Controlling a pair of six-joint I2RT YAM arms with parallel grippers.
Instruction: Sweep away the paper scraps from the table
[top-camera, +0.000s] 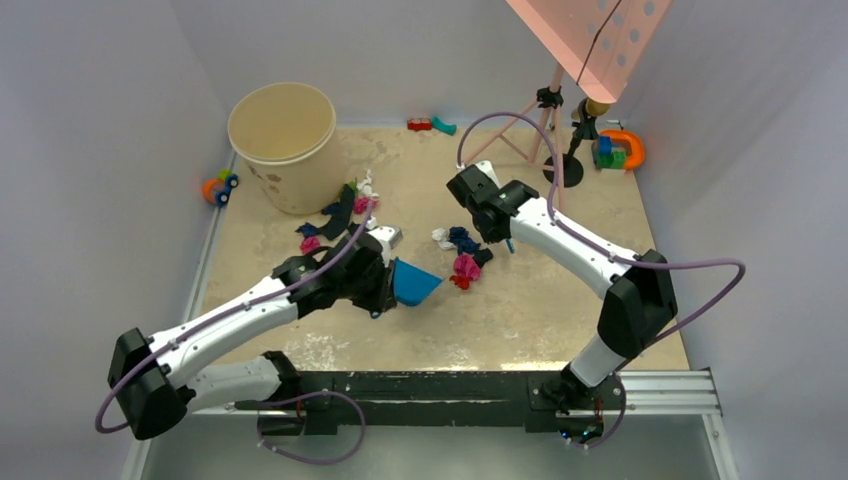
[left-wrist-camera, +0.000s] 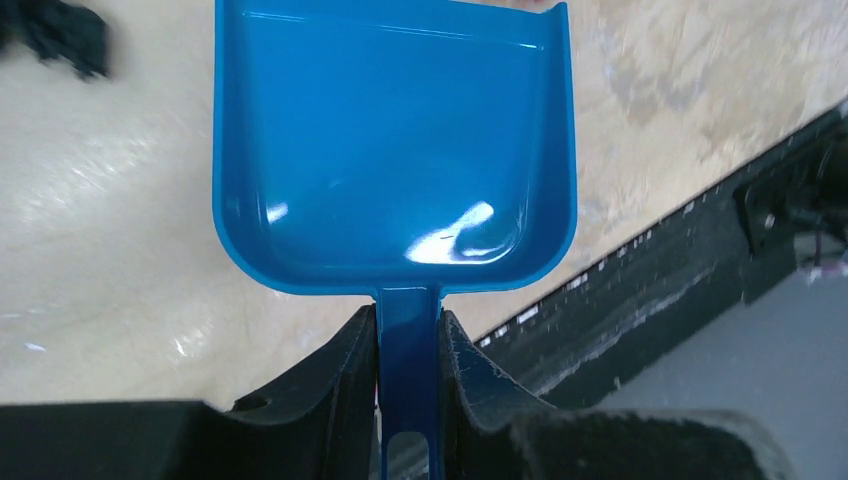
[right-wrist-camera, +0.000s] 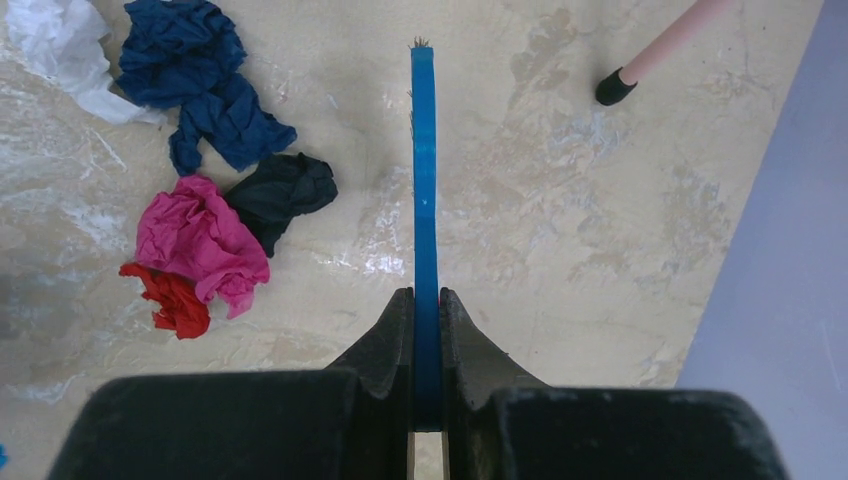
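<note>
My left gripper (top-camera: 385, 290) is shut on the handle of a blue dustpan (top-camera: 413, 283). In the left wrist view the empty pan (left-wrist-camera: 395, 140) is held out ahead of the gripper (left-wrist-camera: 408, 325), above the beige table (top-camera: 520, 320). My right gripper (top-camera: 497, 235) is shut on a thin blue brush (right-wrist-camera: 425, 180), seen edge-on ahead of the gripper (right-wrist-camera: 427, 300). Paper scraps (top-camera: 462, 262) lie between pan and brush: pink (right-wrist-camera: 200, 240), red (right-wrist-camera: 170, 300), black (right-wrist-camera: 285, 195), navy (right-wrist-camera: 200, 70) and white (right-wrist-camera: 60, 40), all left of the brush. More scraps (top-camera: 340, 215) lie by the bucket.
A beige bucket (top-camera: 283, 140) stands at the back left, with an orange and blue toy car (top-camera: 220, 185) beside it. Red and teal blocks (top-camera: 431, 125) lie at the back. A pink tripod (top-camera: 550, 110) and coloured toys (top-camera: 618, 150) stand at the back right. The table's black front edge (left-wrist-camera: 650, 290) is near the pan.
</note>
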